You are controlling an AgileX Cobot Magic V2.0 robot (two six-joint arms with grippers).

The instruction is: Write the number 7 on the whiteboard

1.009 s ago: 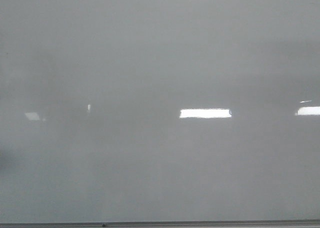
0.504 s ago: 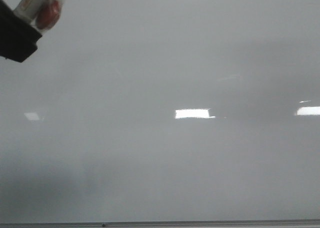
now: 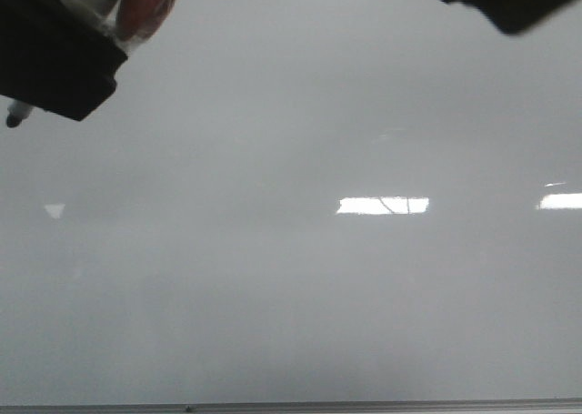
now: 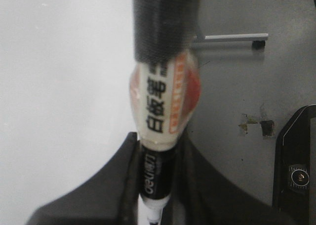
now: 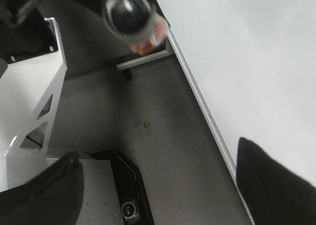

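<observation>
The whiteboard [image 3: 291, 277] fills the front view, glossy pale grey, with a thin metal frame strip [image 3: 364, 403] along its lower edge. No number 7 shows on it; I see only white light reflections. My left gripper [image 3: 55, 59] is at the top left corner of the front view, shut on a marker [image 3: 136, 5] whose tip [image 3: 14, 118] pokes out below it. In the left wrist view the gripper [image 4: 155, 185] clamps the marker [image 4: 160, 101] by its black barrel. My right gripper [image 3: 509, 0] is at the top right; in its wrist view [image 5: 158, 185] it is open and empty.
The right wrist view shows the whiteboard's edge [image 5: 256, 62], grey floor, a white metal bracket [image 5: 39, 96] and a black base part with a round dial [image 5: 129, 209]. A stand foot bar [image 4: 232, 37] lies on the floor in the left wrist view.
The left gripper with the marker came in from the top left corner and moved further into view. The right gripper has appeared at the top right edge.
</observation>
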